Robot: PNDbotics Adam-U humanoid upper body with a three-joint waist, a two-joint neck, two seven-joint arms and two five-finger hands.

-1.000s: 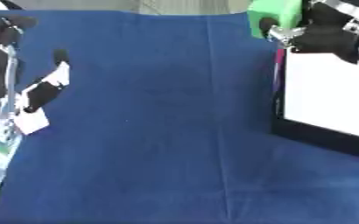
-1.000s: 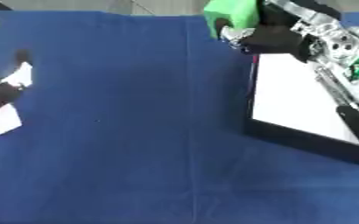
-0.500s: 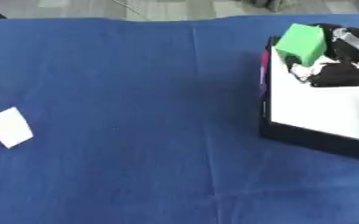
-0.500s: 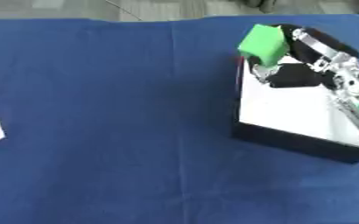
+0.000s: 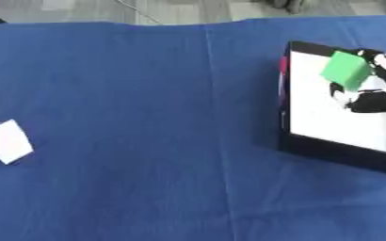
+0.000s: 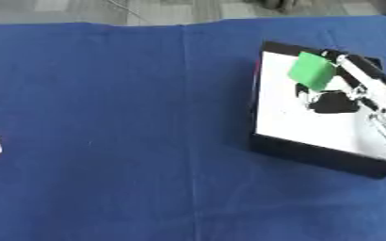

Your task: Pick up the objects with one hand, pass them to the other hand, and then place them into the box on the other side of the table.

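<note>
- One blue cloth covers my desk (image 5: 130, 141) from the near edge to the far edge, and it looks soft enough that things will sit on it without sliding.
- At the right side sits the box (image 6: 311, 153), black-walled with a white floor, its near wall toward me.
- My right robot hand (image 6: 357, 92) reaches in over the box from the right, fingers opening round the green block (image 6: 311, 70), which I am letting go above the far part of the white floor; I cannot tell whether it touches the floor.
- That block looks like a light, stiff cube with smooth flat faces, maybe foam or plastic. I judge that two opposite faces are the place to hold it, since a corner grip could let it twist out.
- Because it seems light, it may bounce or tip on release, so I would let go low over the floor.
- Far to the left lies a small white block, tilted on the cloth. It looks thick, so I judge it is best taken by two opposite faces.
- My left robot hand shows in neither view.
</note>
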